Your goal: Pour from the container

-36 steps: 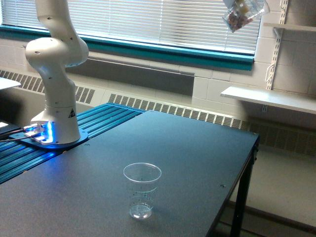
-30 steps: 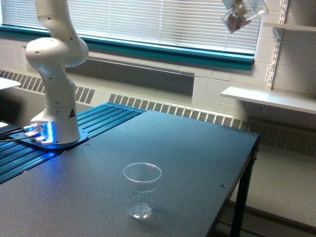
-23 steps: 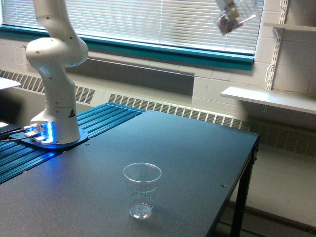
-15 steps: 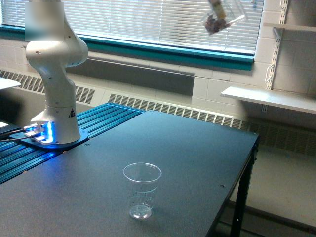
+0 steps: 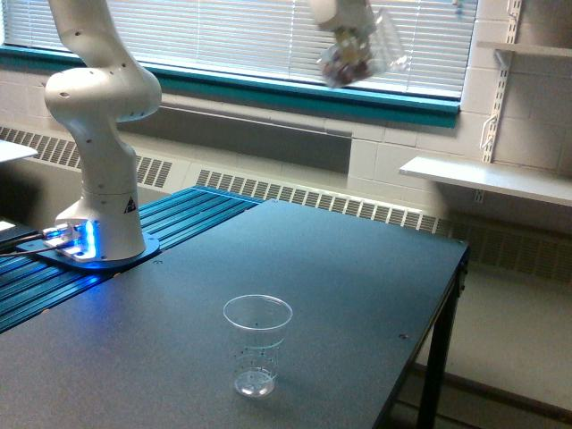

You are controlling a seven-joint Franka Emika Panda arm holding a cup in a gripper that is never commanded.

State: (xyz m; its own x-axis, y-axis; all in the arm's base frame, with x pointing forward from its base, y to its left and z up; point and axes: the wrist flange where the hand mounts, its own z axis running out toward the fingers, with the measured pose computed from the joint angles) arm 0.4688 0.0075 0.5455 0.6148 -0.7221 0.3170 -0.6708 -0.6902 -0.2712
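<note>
Container [image 5: 362,55]: clear plastic cup, tilted, dark bits inside, top centre of frame, high above the table [image 5: 357,268]. Gripper [image 5: 347,27]: clamped on its base end (fingers mostly cropped). Second clear cup [image 5: 257,344]: upright, lower centre, on table.

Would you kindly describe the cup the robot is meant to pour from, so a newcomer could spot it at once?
Look at the window blinds along the back wall, top centre of the exterior view. There the end effector holds a clear plastic cup, tilted, high above the table. Unlike the empty cup standing upright on the table, it is airborne and has dark bits inside.
</note>
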